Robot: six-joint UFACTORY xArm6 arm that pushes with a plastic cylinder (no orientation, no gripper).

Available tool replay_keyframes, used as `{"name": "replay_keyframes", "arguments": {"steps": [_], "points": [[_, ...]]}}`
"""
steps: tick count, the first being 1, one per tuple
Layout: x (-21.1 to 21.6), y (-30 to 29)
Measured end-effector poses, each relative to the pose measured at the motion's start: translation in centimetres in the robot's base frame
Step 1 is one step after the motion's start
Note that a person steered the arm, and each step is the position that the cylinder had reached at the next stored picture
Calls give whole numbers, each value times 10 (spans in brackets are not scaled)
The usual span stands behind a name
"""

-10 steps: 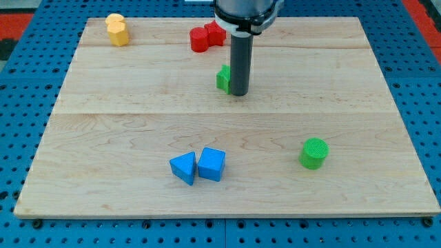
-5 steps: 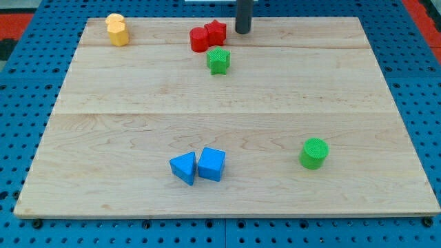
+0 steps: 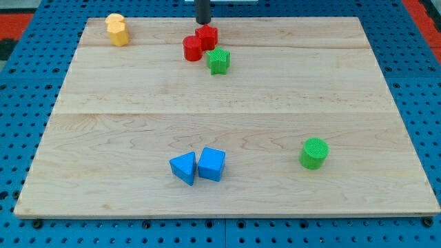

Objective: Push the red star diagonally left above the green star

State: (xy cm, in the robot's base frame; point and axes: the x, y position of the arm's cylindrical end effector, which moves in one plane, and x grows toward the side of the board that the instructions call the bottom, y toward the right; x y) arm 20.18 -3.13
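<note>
The red star (image 3: 207,36) lies near the view's top centre, touching a red round block (image 3: 192,49) at its lower left. The green star (image 3: 218,60) sits just below and right of the red star, close to it or touching. My tip (image 3: 203,22) is at the board's top edge, directly above the red star, almost touching it. Only the rod's lower end shows.
Two yellow blocks (image 3: 117,29) are stacked close at the top left. Two blue blocks (image 3: 198,166) sit side by side at the bottom centre. A green cylinder (image 3: 314,153) stands at the lower right. The wooden board (image 3: 386,103) is ringed by blue pegboard.
My tip moved left along the top edge from right of the red star to above it. The red star and red round block shifted down and left, toward the green star.
</note>
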Motion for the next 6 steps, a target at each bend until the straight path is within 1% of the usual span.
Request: {"name": "replay_keyframes", "arguments": {"steps": [1,2,3,4,5,6], "points": [[16,11],[35,-4],[48,-37],[32,-59],[14,-56],[20,-43]]}}
